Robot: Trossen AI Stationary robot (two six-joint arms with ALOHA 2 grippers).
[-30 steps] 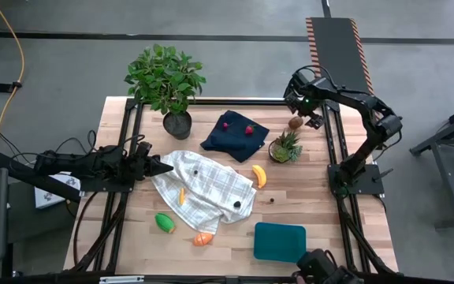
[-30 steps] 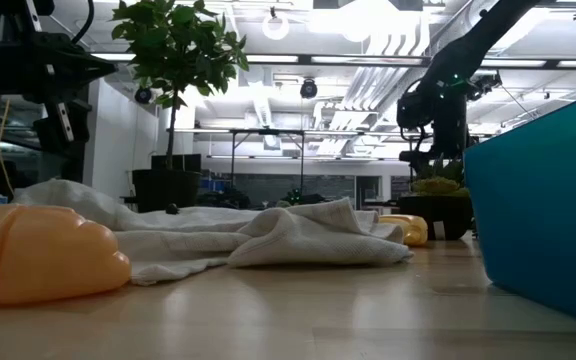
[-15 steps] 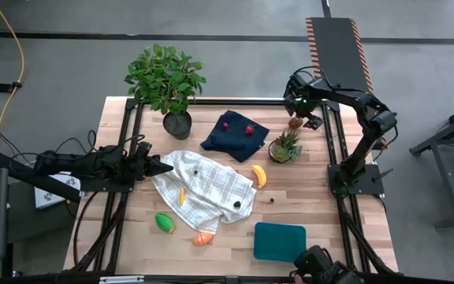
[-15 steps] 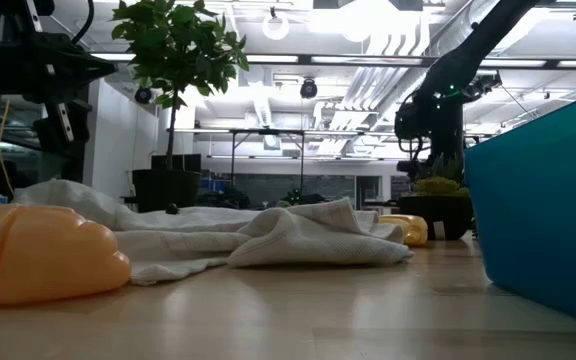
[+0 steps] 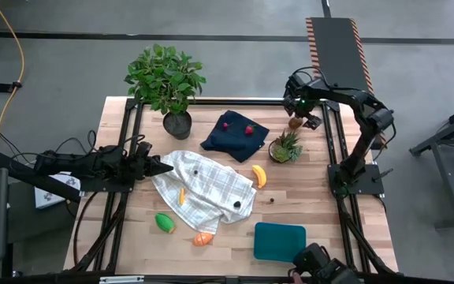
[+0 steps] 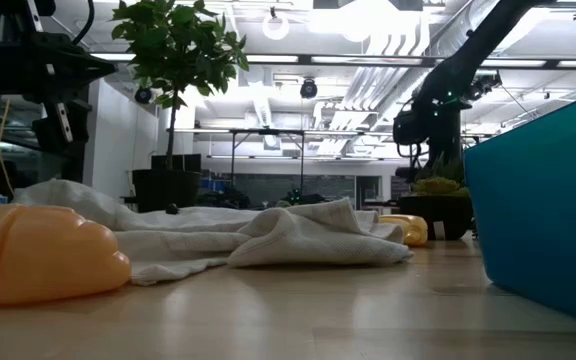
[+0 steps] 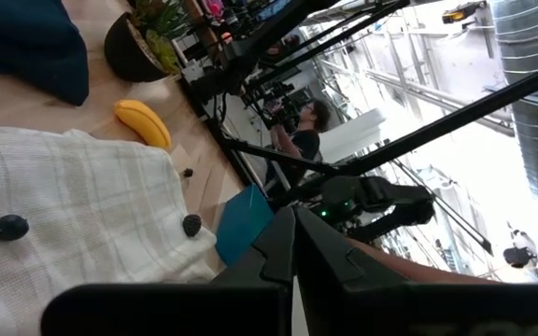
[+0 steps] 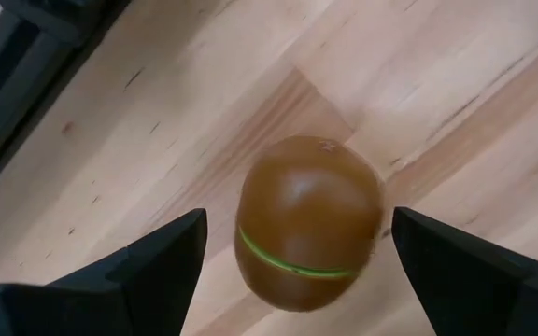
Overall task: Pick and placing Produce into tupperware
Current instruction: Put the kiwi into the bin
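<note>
1. Your right gripper (image 8: 292,266) hangs over the brown kiwi (image 8: 309,224) at the table's (image 5: 314,197) far right corner, fingers wide and either side of it, not touching.
2. It looks smooth, hard, light and likely to roll; close across its widest middle.
3. The teal tupperware (image 5: 280,241) sits well apart at the near edge.
4. Your left gripper (image 5: 166,166) waits with fingers closed, empty, at the checked cloth's (image 5: 211,189) edge.

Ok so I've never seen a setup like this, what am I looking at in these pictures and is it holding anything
Two robot arms work at a wooden table. One picture looks down from above, one sits at tabletop level, and two come from cameras on the wrists. The right pincer stands open around a brown round fruit at the far corner, not gripping it. The left pincer is shut, empty, at the checked cloth. Scattered about: a banana, green piece, orange piece, teal container, two potted plants.
</note>
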